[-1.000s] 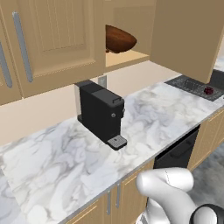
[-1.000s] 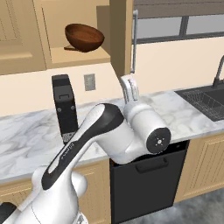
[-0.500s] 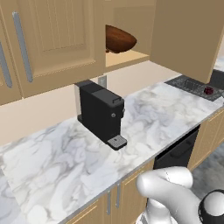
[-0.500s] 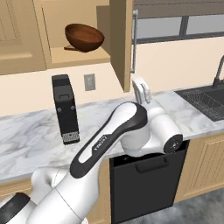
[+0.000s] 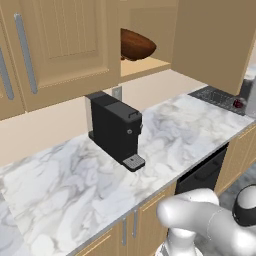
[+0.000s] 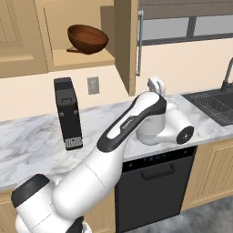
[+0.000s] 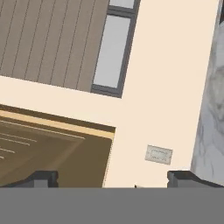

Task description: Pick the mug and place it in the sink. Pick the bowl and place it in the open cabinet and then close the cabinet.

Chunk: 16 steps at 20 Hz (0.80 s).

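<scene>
The reddish-brown bowl (image 5: 135, 45) (image 6: 87, 38) rests on the shelf of the open upper cabinet (image 6: 82, 59). The cabinet's door (image 5: 210, 40) (image 6: 126, 45) stands swung out, its silver bar handle (image 6: 140, 43) facing right. Far right, the small dark red mug (image 5: 238, 104) sits in the dark sink (image 5: 215, 95) (image 6: 214, 104). My gripper (image 6: 156, 84) (image 7: 113, 180) hangs over the counter just right of the door, below its handle. It is open with nothing between its fingertips (image 7: 41, 177), and it faces the wall under the door.
A black coffee machine (image 5: 117, 130) (image 6: 68, 113) stands on the marble counter (image 5: 65, 175) below the cabinet. A dark faucet (image 6: 226, 75) rises behind the sink, and a black dishwasher front (image 6: 154, 182) sits under the counter. A wall outlet (image 7: 158, 154) is ahead of the hand.
My arm has swung to the right along the counter, carrying the hand from below the door's free edge to the right, away from the door. The jaws stayed open; bowl and mug have not moved.
</scene>
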### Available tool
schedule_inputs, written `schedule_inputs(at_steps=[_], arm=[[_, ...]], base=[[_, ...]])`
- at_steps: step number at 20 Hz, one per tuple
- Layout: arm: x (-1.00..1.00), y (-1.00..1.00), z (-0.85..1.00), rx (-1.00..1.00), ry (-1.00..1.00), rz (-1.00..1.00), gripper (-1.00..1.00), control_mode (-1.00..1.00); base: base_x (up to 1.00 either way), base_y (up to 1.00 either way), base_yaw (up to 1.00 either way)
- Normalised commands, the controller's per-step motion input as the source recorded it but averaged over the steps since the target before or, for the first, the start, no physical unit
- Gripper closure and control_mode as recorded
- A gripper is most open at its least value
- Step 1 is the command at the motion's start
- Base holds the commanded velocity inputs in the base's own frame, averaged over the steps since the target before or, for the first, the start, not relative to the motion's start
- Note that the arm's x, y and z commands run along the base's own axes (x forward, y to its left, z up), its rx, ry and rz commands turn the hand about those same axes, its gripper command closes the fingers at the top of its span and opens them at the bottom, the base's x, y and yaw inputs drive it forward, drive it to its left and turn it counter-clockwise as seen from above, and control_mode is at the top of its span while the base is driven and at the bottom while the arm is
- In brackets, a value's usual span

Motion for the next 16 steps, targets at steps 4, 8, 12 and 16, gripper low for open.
schedule_inputs(at_steps=[4,8,12,16], arm=[[0.29,-0.05,-0.02,0.01,0.15,0.05,-1.00,-1.00],[0.28,0.00,-0.03,0.00,0.08,0.06,-1.00,-1.00],[0.42,0.00,-0.09,0.00,0.07,0.06,-1.00,-1.00],[0.42,0.09,-0.09,-0.03,0.02,0.09,-1.00,-1.00]], base=[[0.00,0.00,0.00],[0.00,0.00,0.00],[0.00,0.00,0.00],[0.00,0.00,0.00]])
